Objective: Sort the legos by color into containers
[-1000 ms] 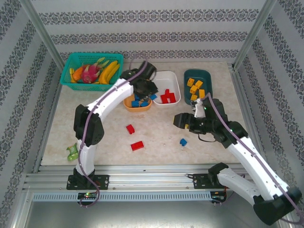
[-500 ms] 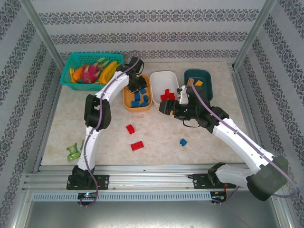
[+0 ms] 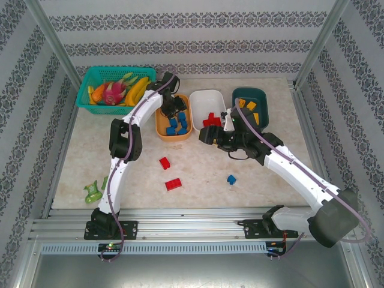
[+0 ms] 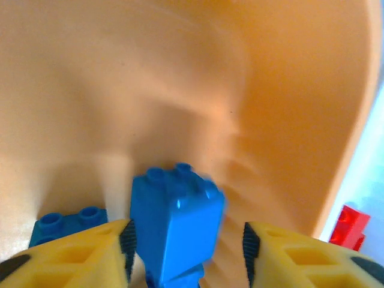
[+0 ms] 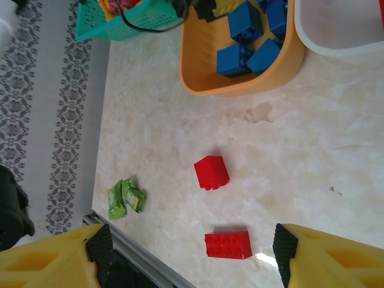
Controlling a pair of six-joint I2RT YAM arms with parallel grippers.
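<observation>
My left gripper (image 3: 173,109) hangs inside the orange tub (image 3: 159,124), its jaws open. In the left wrist view a blurred blue brick (image 4: 174,231) stands between them, against the left pad (image 4: 127,249), with a gap to the right pad. More blue bricks (image 3: 176,125) lie in that tub. The white tub (image 3: 207,98) holds red bricks (image 3: 211,120), and the dark teal tub (image 3: 259,96) holds yellow ones (image 3: 252,112). My right gripper (image 3: 206,135) is open and empty in front of the white tub. On the table lie a red cube (image 5: 211,172), a flat red brick (image 5: 228,245) and a blue brick (image 3: 231,179).
A teal mesh basket (image 3: 90,81) with fruit stands at the back left, close to the orange tub. Two small green packets lie near the front left edge. Metal rails run along the table's near edge (image 3: 180,211).
My right gripper swung left and away from me, from mid-table to just in front of the white tub. My left gripper shifted back and left over the orange tub.
</observation>
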